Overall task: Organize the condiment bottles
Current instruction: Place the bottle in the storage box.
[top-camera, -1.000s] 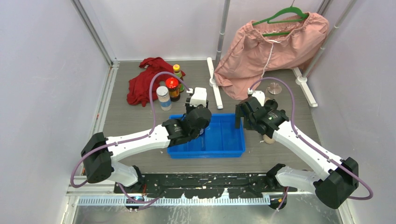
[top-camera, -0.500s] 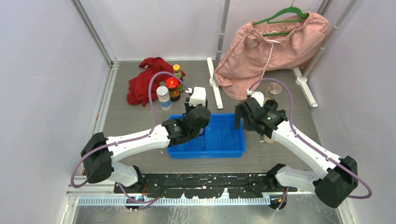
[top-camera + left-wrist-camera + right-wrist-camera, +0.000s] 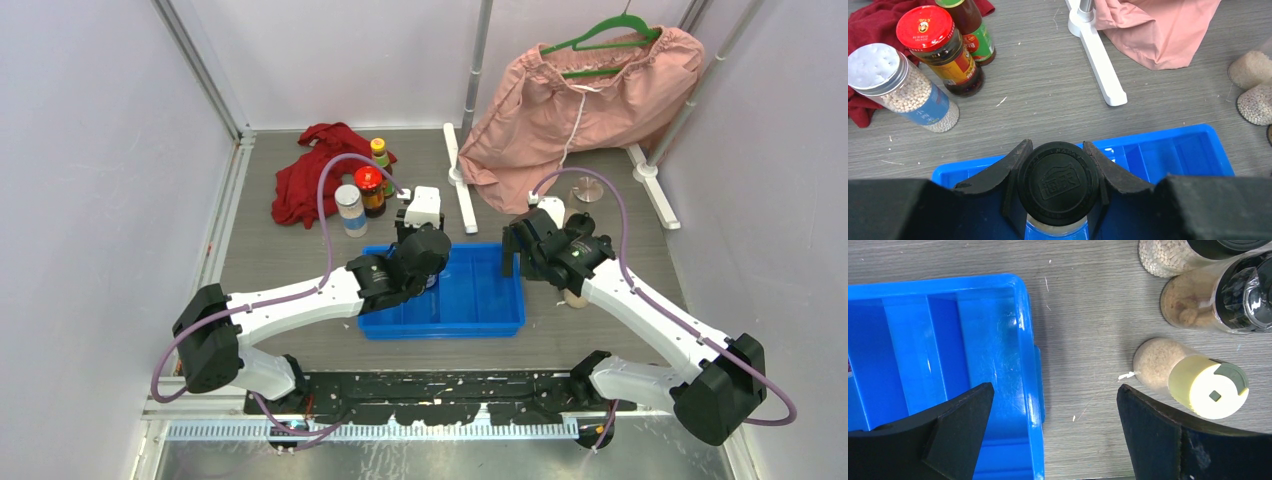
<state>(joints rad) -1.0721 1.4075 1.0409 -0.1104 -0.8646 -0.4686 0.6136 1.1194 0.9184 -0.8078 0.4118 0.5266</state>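
Note:
My left gripper [image 3: 1057, 150] is shut on the black cap of a clear bottle [image 3: 1058, 182], held upright over the left end of the blue tray [image 3: 1168, 150]. Behind the tray stand a red-capped dark jar [image 3: 940, 47], a silver-capped jar of white beads [image 3: 903, 90] and a green-labelled bottle [image 3: 973, 32]. My right gripper [image 3: 1054, 390] is open, straddling the tray's right wall [image 3: 1028, 365], with nothing between its fingers. Right of it a yellow-capped beige bottle [image 3: 1193, 380], a black-capped jar [image 3: 1218, 302] and a jar of pale grains [image 3: 1173, 252] stand on the table.
A red cloth [image 3: 310, 170] lies at the back left beside the jars. A pink garment [image 3: 580, 100] hangs on a green hanger from a white rack whose foot [image 3: 462, 180] runs toward the tray. The silver lid of a clear jar shows at the back right.
The right arm has barely moved. The left arm and its bottle have not moved.

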